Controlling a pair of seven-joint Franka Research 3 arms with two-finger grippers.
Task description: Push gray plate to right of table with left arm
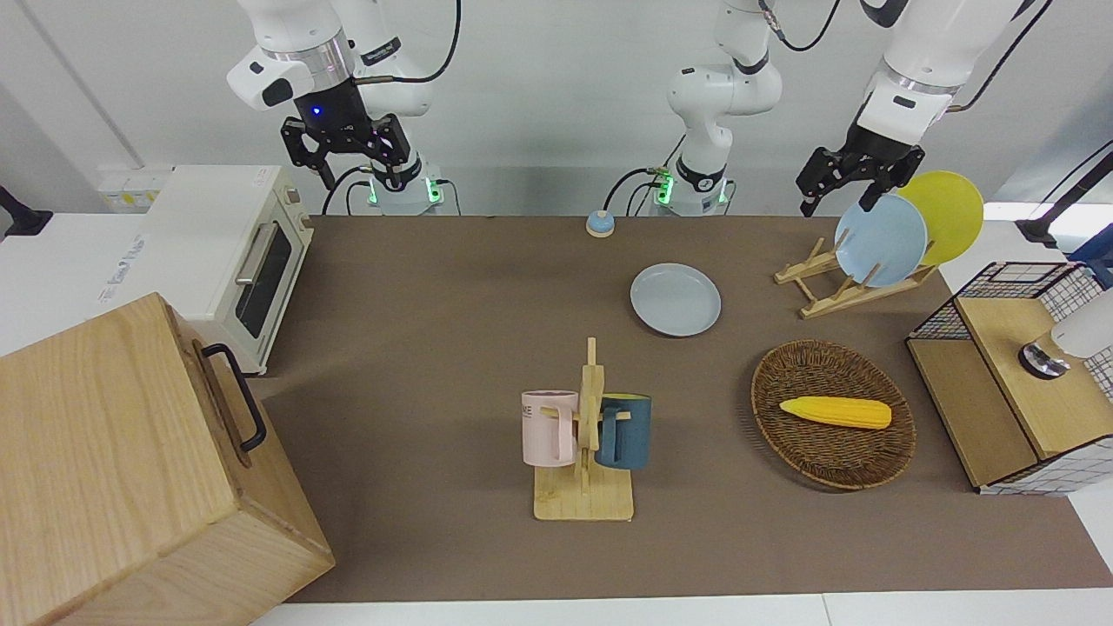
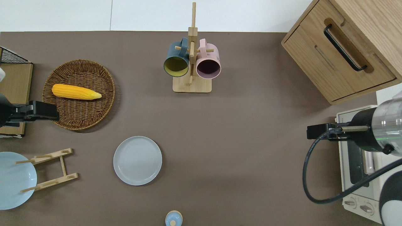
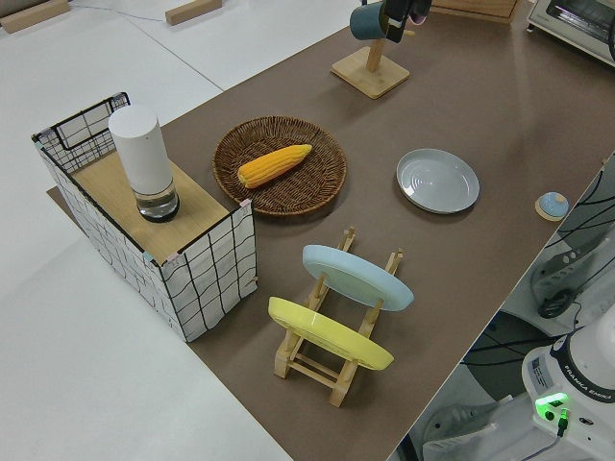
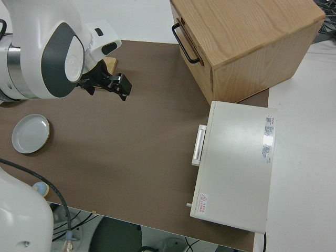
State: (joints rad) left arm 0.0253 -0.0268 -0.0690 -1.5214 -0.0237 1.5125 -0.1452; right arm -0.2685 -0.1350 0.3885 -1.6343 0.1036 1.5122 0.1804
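- The gray plate (image 2: pixel 137 160) lies flat and empty on the table (image 2: pixel 238 141), toward the left arm's end of the middle, nearer to the robots than the wicker basket (image 2: pixel 94 119) and beside the wooden dish rack (image 2: pixel 50 169). Nothing touches it.
- The left gripper (image 1: pixel 845 184) hangs in the air at the left arm's end of the table, by the rim of the wicker basket in the overhead view. Its fingers stand apart and hold nothing.
- The right arm is parked, its gripper (image 1: pixel 352 149) spread open and empty.
- The wicker basket holds one ear of corn (image 2: pixel 75 91), lying on its side.
- The dish rack carries a sky-blue plate (image 1: pixel 880 240) and a yellow plate (image 1: pixel 948 213), both leaning on edge in its slots.
- The mug rack (image 2: pixel 192 84), farther from the robots than the gray plate, has a dark blue mug (image 2: pixel 176 61) and a pink mug (image 2: pixel 208 62) hung on its pegs, mouths tilted sideways.
- A wire-sided crate (image 3: pixel 207 264) at the left arm's end has a wooden shelf on which a white cylinder (image 3: pixel 142 161) stands upright.
- At the right arm's end sit a white toaster oven (image 1: pixel 235 261), door closed, and a light wooden box (image 1: pixel 113 469) with a black handle.
- A small blue knob-like object (image 1: pixel 600 223) rests near the robots' edge.
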